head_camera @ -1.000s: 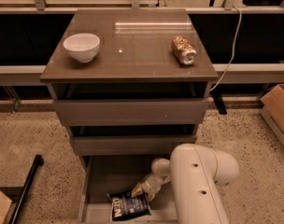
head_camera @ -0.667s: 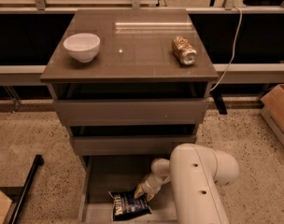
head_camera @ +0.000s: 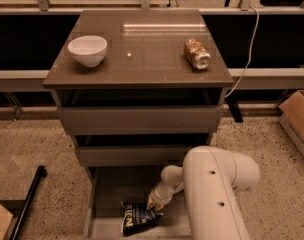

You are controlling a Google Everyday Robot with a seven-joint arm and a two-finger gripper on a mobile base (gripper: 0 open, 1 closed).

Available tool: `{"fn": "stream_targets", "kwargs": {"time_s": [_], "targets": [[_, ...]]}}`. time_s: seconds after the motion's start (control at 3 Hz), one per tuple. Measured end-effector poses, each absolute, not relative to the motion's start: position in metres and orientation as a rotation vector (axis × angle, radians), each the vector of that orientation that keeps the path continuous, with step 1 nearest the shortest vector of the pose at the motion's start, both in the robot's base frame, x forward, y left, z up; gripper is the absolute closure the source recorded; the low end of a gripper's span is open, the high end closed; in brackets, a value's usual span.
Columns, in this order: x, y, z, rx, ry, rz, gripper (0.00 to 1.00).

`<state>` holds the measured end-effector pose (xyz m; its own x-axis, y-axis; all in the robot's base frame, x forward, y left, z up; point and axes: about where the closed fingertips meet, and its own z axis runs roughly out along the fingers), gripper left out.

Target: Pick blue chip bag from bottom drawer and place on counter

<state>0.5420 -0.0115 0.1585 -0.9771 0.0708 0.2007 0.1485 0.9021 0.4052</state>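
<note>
Camera view: blue chip bag lies L-R, tool at R end.

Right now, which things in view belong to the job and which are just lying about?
Job in hand: blue chip bag, lying in the open bottom drawer; counter; end effector, down in the drawer at the bag's upper right edge.
Lying about: white bowl and gold can, both on the counter; cardboard box on the floor at right.
</note>
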Motion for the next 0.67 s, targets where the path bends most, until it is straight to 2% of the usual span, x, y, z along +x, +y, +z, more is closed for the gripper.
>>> {"fn": "stream_targets", "kwargs": {"time_s": [0.33, 0.67], "targets": [[0.549, -0.042, 0.216, -0.198, -2.967, -0.619, 1.0], [0.53, -0.071, 0.286, -0.18, -3.004, -0.674, 1.0]]}}
